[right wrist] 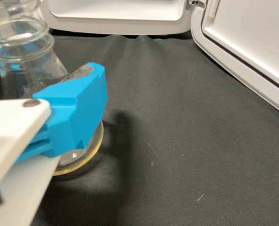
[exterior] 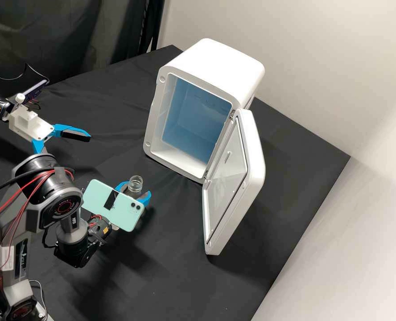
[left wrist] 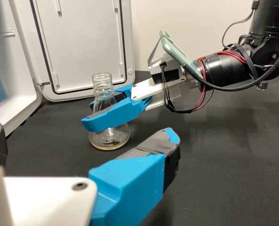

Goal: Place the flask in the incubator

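Right gripper is clamped on the flask, at the sloped shoulder under the neck. The flask base sits on the worktop in front of the incubator mouth, apart from it.

Risks we see:
- Fingers on tapered glass, so we expect it could slide or tip on lift.
- Left gripper, spread wide and holding nothing, hangs off the incubator's hingeless side. Probably out of the path.
- Door stands open on the incubator's hinge side, beside the route. A wide swing would clip it.
- Incubator front rim is raised. Enter low and the base could catch and twist out of the grip.
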`<state>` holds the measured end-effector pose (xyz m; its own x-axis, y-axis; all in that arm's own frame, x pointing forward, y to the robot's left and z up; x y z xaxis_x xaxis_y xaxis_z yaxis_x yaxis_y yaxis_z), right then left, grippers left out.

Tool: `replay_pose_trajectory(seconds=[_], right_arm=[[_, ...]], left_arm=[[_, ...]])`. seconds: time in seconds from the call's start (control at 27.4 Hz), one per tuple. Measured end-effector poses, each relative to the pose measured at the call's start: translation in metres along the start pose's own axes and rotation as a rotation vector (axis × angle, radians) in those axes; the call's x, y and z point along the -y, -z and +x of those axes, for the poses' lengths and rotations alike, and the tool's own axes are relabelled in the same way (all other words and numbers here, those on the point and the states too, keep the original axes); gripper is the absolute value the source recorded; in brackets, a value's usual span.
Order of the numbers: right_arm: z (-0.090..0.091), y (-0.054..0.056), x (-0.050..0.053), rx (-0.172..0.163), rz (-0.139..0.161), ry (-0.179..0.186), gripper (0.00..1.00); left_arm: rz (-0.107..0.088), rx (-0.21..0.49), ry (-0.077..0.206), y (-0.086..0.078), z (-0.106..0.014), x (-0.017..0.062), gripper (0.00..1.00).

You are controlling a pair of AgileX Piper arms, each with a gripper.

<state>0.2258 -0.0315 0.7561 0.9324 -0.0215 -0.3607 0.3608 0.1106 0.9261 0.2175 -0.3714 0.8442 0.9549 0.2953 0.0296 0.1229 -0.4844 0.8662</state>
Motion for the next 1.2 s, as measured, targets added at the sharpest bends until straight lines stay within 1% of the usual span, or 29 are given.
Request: replay_pose_trajectory(seconds=[0.11, 0.29, 0.44, 0.51, 0.62, 0.66, 0.73, 0.84, 0.88, 0.95, 0.99, 1.02, 1.06, 1.1, 1.17, 1.2], right_arm=[[0.0, 0.001, 0.001, -0.006, -0.002, 0.005, 0.0], [0.0, 0.001, 0.001, -0.006, -0.001, 0.005, 0.0], [0.0, 0.002, 0.0, -0.007, -0.005, 0.001, 0.0], [0.0, 0.003, -0.001, -0.007, -0.002, 0.001, 0.0], [-0.002, 0.005, -0.005, -0.012, 0.003, -0.014, 0.0], [-0.003, 0.005, -0.006, -0.01, 0.011, -0.022, 0.0], [-0.005, 0.005, -0.017, -0.011, 0.032, -0.07, 0.0], [-0.008, 0.003, -0.03, -0.007, 0.05, -0.127, 0.0], [-0.012, 0.003, -0.036, -0.005, 0.063, -0.159, 0.0], [-0.016, 0.003, -0.046, -0.012, 0.075, -0.2, 0.0], [-0.019, 0.002, -0.05, -0.012, 0.085, -0.217, 0.0], [-0.022, 0.002, -0.056, -0.019, 0.096, -0.24, 0.0], [-0.025, 0.002, -0.059, -0.023, 0.102, -0.251, 0.0], [-0.029, 0.002, -0.064, -0.031, 0.109, -0.274, 0.0], [-0.035, 0.004, -0.071, -0.046, 0.117, -0.303, 0.0], [-0.036, 0.005, -0.073, -0.052, 0.118, -0.309, 0.0]], left_arm=[[0.0, 0.0, 0.0, 0.0, 0.0, 0.0, 1.0], [0.0, 0.0, 0.0, 0.0, 0.0, 0.0, 1.0], [0.0, 0.002, 0.001, -0.001, 0.0, 0.0001, 1.0], [0.001, 0.006, 0.001, -0.001, 0.0, 0.0003, 1.0], [0.002, 0.008, 0.002, -0.002, 0.0, 0.0004, 1.0], [0.002, 0.008, 0.002, -0.002, 0.0, 0.0004, 1.0], [0.002, 0.008, 0.002, -0.002, 0.0, 0.0004, 1.0], [0.002, 0.008, 0.002, -0.002, 0.0, 0.0004, 1.0], [0.001, 0.009, 0.002, -0.002, 0.0, 0.0005, 1.0], [0.002, 0.011, 0.003, -0.003, 0.0, 0.0006, 1.0], [0.002, 0.011, 0.003, -0.003, 0.0, 0.0006, 1.0], [0.002, 0.011, 0.003, -0.003, 0.0, 0.0006, 1.0], [0.002, 0.011, 0.003, -0.003, 0.0, 0.0006, 1.0], [0.002, 0.011, 0.003, -0.003, 0.0, 0.0006, 1.0], [0.002, 0.011, 0.003, -0.003, 0.0, 0.0006, 1.0], [0.002, 0.011, 0.003, -0.003, 0.0, 0.0006, 1.0]])
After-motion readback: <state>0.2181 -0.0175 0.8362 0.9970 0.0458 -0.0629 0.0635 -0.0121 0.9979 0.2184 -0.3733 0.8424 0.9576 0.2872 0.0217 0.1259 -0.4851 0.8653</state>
